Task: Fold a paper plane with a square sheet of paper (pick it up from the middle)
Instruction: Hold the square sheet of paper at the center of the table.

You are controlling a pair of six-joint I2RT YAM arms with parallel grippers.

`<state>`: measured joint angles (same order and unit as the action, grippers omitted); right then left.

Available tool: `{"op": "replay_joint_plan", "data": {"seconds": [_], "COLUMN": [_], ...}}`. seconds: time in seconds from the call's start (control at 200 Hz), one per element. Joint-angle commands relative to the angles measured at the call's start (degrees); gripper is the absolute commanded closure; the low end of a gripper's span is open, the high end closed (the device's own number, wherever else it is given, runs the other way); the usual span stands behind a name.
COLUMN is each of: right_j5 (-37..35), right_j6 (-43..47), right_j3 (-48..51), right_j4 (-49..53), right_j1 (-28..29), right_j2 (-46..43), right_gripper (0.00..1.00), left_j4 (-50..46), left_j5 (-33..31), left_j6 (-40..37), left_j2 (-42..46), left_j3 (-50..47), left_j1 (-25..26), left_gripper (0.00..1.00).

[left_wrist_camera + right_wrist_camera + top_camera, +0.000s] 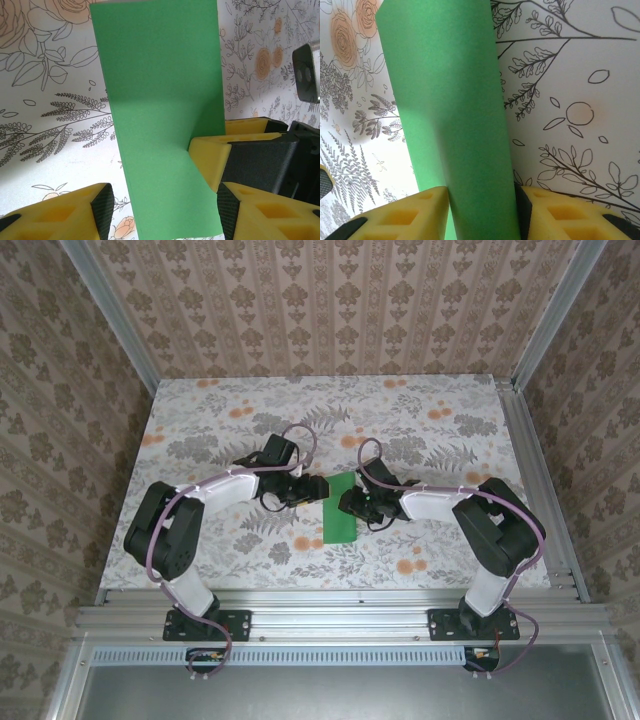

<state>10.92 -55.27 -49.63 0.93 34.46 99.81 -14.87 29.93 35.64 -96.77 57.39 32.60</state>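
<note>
While your left gripper (164,209) straddles the near end of the paper (157,85), its yellow pads (75,212) stand apart. A strip of table (60,150) shows between one pad and the paper's edge, so this gripper is released and grasps nothing. Your right gripper (482,210) has one pad at a long edge of the paper and the other over its face; you cannot tell whether it squeezes the paper or not. In the left wrist view, one of the right gripper's pads touches the paper's side edge, just beyond your left gripper. The paper is bright green, matte and unprinted. It is a narrow rectangle rather than a square, with a soft shaded band running along its length. From above, you see it lying on the floral table at mid-width, between the two grippers, which meet it from either side.
</note>
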Motion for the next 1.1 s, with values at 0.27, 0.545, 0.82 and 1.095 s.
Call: {"op": "replay_joint_plan", "data": {"seconds": [0.27,0.545,0.82,1.095], "right_j5": [-4.41,-4.50,-4.36,-4.41], "right_j6": [1.36,0.98,0.52,0.25], "right_j3": [-1.13,-0.94,-0.37,-0.27], "right_j4": [4.91,4.78,4.15,4.00], "right_j1": [1.01,1.03,1.09,1.31], "right_j2": [2.80,2.97,3.06,3.30], "right_gripper": [0.56,0.55,0.55,0.56], "left_j4": [3.21,6.14,6.96,7.07], "left_j5": [-1.20,0.42,0.71,0.89], "left_j6": [3.97,5.65,5.80,4.85], "left_j2": [-1.31,-5.18,-7.11,-9.03], "left_j3": [-0.69,0.29,0.78,0.38], "left_j1": [1.23,2.64,3.26,3.35], "left_gripper": [0.53,0.63,0.68,0.72]}}
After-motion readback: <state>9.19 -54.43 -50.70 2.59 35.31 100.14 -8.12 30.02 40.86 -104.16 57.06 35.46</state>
